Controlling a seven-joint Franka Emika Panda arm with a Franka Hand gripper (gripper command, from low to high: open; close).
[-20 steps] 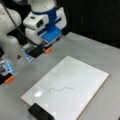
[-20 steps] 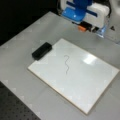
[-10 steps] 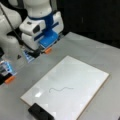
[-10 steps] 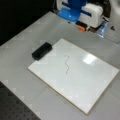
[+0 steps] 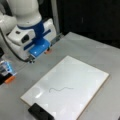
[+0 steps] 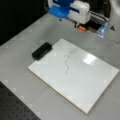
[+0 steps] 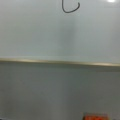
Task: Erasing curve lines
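Blue housing sits above the claw (image 5: 32,59) tips; the claw is spread open. Beyond it, the curve lines (image 5: 60,89) lie unerased on the whiteboard (image 5: 82,75), black eraser (image 6: 41,50) alongside.

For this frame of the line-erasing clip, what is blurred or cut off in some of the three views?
- Gripper: fingers blurred in both front views, only a tip in the wrist view; open.
- Curve lines: wrist view's top edge cuts off all but the hook; whole in a front view.
- Black eraser: cropped by a front view's bottom.
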